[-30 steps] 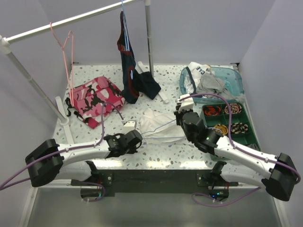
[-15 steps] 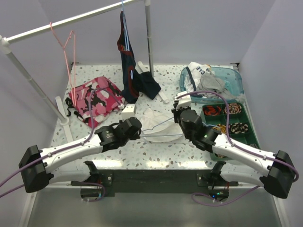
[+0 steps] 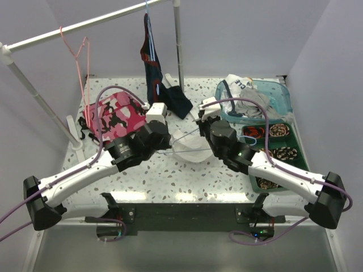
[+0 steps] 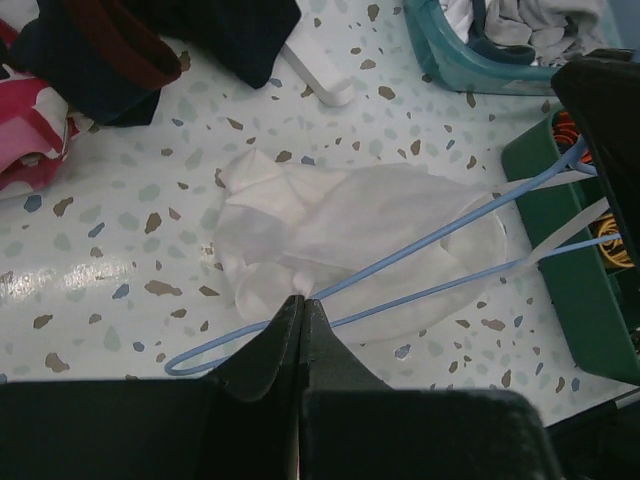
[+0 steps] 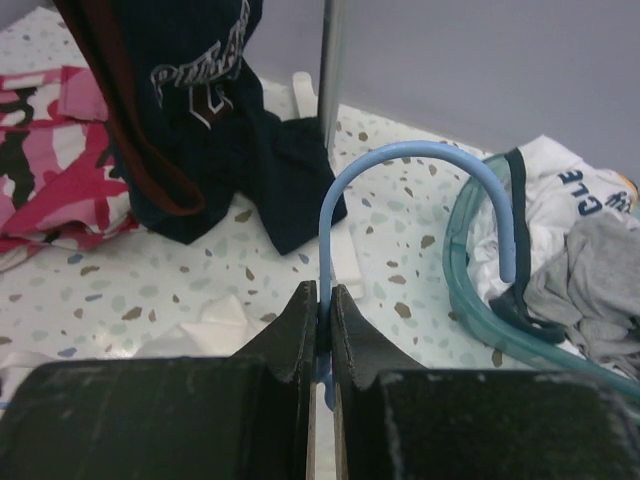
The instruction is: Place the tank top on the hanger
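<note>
The white tank top [image 4: 340, 225] lies crumpled on the speckled table, also in the top view [image 3: 190, 150]. The light-blue hanger [image 4: 430, 245] lies across it, its two arms running from my left jaws to the right gripper. My left gripper [image 4: 303, 300] is shut on a pinch of the tank top's fabric right at the hanger's arm; in the top view it [image 3: 168, 146] sits left of the garment. My right gripper [image 5: 324, 300] is shut on the hanger's stem just below the hook [image 5: 420, 160]; in the top view it [image 3: 203, 129] is to the right of the garment.
A pink camouflage garment [image 3: 113, 116] lies at the left. A navy garment [image 3: 152, 62] hangs from the rail [image 3: 85, 24] beside a pink hanger [image 3: 79, 56]. A teal bin of clothes [image 3: 281, 93] and a green tray [image 3: 295, 144] stand at the right. A rail post [image 3: 178, 45] stands behind.
Both arms have moved away from the near edge toward the middle of the table and risen, carrying the hanger and the pinched tank top along.
</note>
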Robot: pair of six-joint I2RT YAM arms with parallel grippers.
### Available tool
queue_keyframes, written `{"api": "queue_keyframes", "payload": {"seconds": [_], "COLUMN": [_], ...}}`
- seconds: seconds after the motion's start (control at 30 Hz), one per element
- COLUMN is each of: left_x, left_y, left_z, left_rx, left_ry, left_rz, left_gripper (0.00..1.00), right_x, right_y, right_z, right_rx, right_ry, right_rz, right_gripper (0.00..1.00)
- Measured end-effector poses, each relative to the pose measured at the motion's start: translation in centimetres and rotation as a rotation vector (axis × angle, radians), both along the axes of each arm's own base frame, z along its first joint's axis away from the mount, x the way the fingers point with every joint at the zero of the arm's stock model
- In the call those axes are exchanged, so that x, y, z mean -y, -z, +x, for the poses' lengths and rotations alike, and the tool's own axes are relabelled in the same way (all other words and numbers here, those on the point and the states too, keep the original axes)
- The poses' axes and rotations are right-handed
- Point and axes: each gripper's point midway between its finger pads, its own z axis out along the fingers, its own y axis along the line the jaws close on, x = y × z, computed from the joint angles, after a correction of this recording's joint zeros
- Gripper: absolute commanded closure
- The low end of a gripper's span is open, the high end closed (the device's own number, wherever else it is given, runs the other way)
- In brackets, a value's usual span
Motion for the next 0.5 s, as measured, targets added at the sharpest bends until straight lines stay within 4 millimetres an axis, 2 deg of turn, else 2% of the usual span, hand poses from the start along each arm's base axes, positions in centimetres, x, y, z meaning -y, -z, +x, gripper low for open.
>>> {"api": "queue_keyframes", "payload": {"seconds": [0.17,0.37,0.43,0.47,0.5], "left_x": [0.2,0.1,-0.2,-0.4,-0.5], "left_y": [-3.4,-7.5,-8.9,-10.0,-10.8], "left_z": [1.6,3.7,4.2,4.6,4.8], "left_rx": [0.054,0.122,0.150,0.170,0.185], "left_ry": [0.010,0.011,0.010,0.007,0.007], "left_rz": [-0.009,-0.015,-0.017,-0.023,-0.025], "left_gripper": [1.00,1.00,0.95,0.84,0.78], "right_x": [-1.9,-3.9,-4.3,-4.5,-4.6], "right_y": [-3.6,-9.6,-11.6,-12.4,-13.3], "right_z": [0.8,1.7,2.0,2.0,2.2], "right_rx": [0.053,0.145,0.176,0.190,0.204], "right_ry": [-0.038,-0.073,-0.082,-0.086,-0.087], "right_rz": [0.017,0.041,0.043,0.043,0.044], "right_gripper": [1.00,1.00,1.00,1.00,1.00]}}
